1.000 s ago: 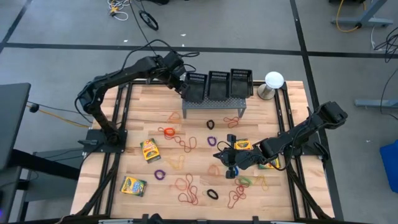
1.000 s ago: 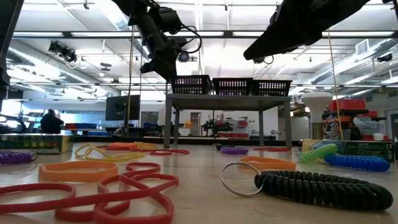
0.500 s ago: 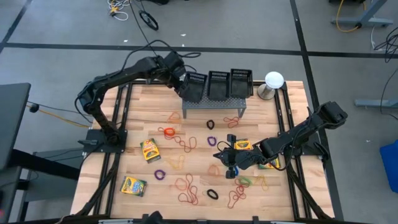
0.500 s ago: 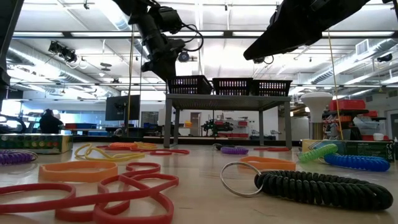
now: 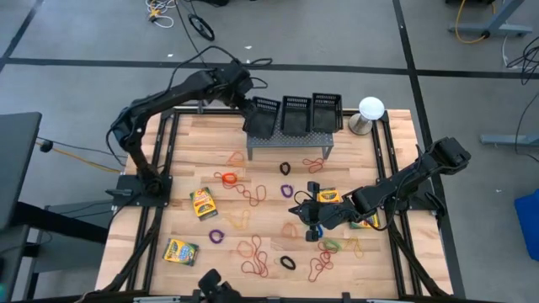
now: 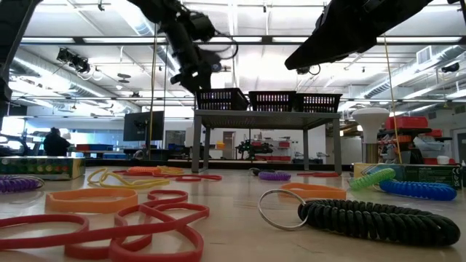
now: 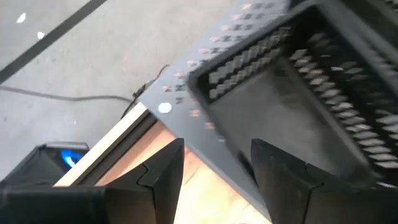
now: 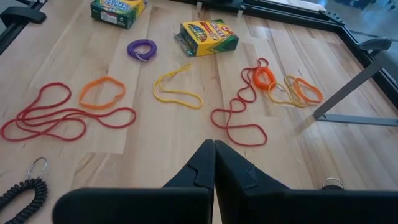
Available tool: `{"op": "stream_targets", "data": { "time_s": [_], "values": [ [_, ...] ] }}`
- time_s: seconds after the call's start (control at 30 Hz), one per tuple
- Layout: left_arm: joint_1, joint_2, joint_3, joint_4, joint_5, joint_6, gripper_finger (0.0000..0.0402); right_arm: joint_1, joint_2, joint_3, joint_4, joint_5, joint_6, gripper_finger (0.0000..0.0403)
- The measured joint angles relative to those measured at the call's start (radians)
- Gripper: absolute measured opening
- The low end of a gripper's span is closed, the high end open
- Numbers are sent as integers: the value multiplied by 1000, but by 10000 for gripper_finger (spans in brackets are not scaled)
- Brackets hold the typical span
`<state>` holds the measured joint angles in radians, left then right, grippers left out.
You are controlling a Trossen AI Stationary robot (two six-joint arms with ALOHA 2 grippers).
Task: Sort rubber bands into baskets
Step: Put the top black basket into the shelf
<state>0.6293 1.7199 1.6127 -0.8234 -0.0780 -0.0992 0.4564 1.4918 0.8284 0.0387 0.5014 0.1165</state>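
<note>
Three black mesh baskets (image 5: 295, 114) stand in a row on a grey perforated stand (image 5: 290, 140) at the table's far side. My left gripper (image 5: 246, 94) hovers open at the far-left corner of the left basket (image 7: 292, 106), whose inside looks bare in the left wrist view. Rubber bands (image 5: 253, 194) in red, orange, yellow and purple lie loose over the table's middle and near part (image 8: 239, 124). My right gripper (image 5: 312, 220) is shut above the table right of centre, with nothing between its fingers (image 8: 213, 155).
Four yellow-green crayon boxes (image 5: 203, 202) (image 5: 180, 251) (image 5: 328, 196) lie among the bands. A white-topped metal piece (image 5: 370, 109) stands at the far right corner. A black coiled band with a key ring (image 6: 378, 218) lies near the low camera.
My left gripper has shifted along the left basket's left edge, moving up and toward the table's far edge. The right arm and the bands have kept still.
</note>
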Motion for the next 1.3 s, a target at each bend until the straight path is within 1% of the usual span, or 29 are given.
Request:
{"op": "stream_targets", "data": {
  "time_s": [0.1, 0.2, 0.3, 0.47, 0.53, 0.6, 0.73, 0.87, 0.97, 1.07, 1.3],
  "values": [
    [17, 22, 0, 0, 17, -21, 179, 0, 0, 0, 3, 0, 0, 7],
    [22, 32, 0, 0, 36, -51, 153, 0, 0, 0, 3, 0, -1, 7],
    [27, 33, 0, -5, 37, -80, 112, 0, 0, 0, 2, 0, -1, 7],
    [24, 32, 0, -4, 42, -157, 33, 1, 0, 0, 2, 0, -1, 7],
    [24, 32, 1, -1, 48, -205, 16, 2, 0, 0, 2, 0, -2, 7],
    [24, 32, 1, -1, 48, -247, 16, 2, 0, 0, 2, 0, -2, 7],
    [24, 32, 1, -2, 46, -338, 30, 2, 0, 0, 2, 0, -2, 7],
    [24, 32, 1, 16, 41, -426, 22, 2, 0, 0, 2, 0, -2, 7],
    [21, 32, 1, 43, 22, -505, 17, 2, 0, 0, 2, 0, -2, 7],
    [8, 32, 1, 73, 10, -577, 21, 2, 0, 0, 2, 0, -2, 7],
    [-33, 32, 1, 70, -47, -715, 25, 3, 0, 0, 2, -6, -2, 7]
  ]
}}
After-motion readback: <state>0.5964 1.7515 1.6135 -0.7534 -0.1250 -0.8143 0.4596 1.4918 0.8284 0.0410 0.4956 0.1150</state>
